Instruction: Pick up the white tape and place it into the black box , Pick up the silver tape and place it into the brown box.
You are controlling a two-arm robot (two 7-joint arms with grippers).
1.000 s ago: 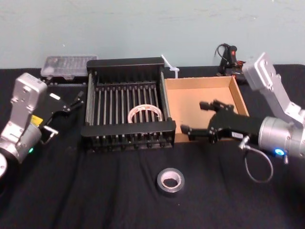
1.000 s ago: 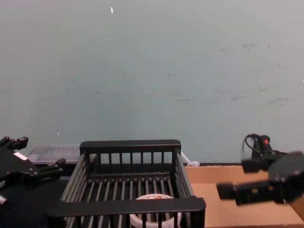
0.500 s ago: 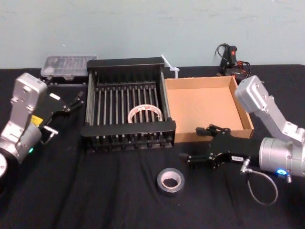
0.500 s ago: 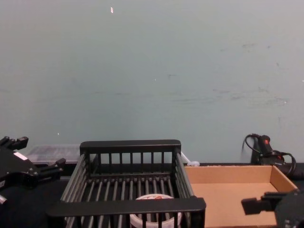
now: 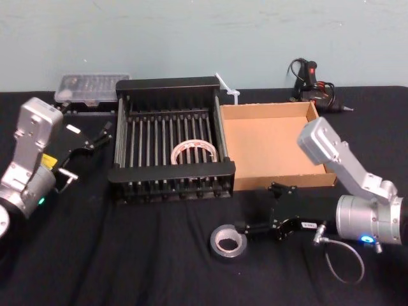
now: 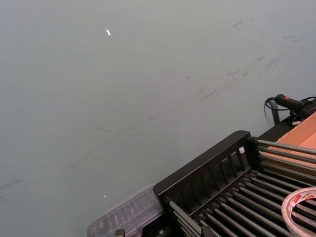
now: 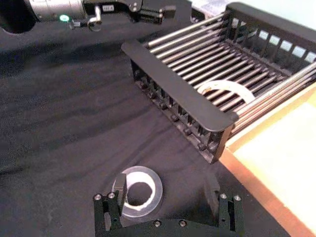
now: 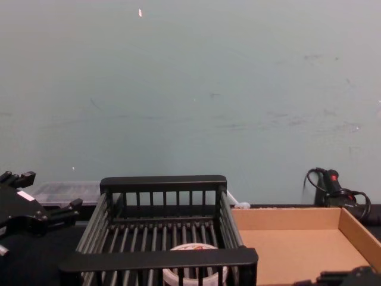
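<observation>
Our right gripper (image 5: 257, 209) hangs low over the black cloth, in front of the brown box (image 5: 275, 180), its two fingers apart. From the head view we see one finger reach to just beside the silver tape (image 5: 227, 241), which lies flat on the cloth in front of the black box (image 5: 171, 173). The right forearm comes in from the right edge, bent at the elbow above the box's near right corner. The white tape (image 5: 194, 153) lies on the bars inside the black box. Behind the boxes stand a clear plastic case (image 5: 91, 86) and a black tool with cables (image 5: 312, 81); nothing stands between our gripper and the silver roll. Our left gripper (image 5: 95, 138) is parked on the left beside the black box, fingers spread.

From the left wrist view we see the far corner of the black box (image 6: 207, 168), an arc of the white tape (image 6: 299, 210) on the bars, and the plastic case (image 6: 129, 215) by the wall.

From the right wrist view the right gripper (image 7: 165, 196) is open, and the silver tape (image 7: 139, 191) lies under one finger (image 7: 118, 190), not between the two. The near rim of the black box (image 7: 175, 84) stands beyond, the white tape (image 7: 228, 91) inside it.

From the chest view the left gripper (image 8: 41, 199) is at the left edge, the white tape (image 8: 193, 262) behind the near rim of the black box (image 8: 158, 260), and the brown box (image 8: 297, 250) is on the right.
</observation>
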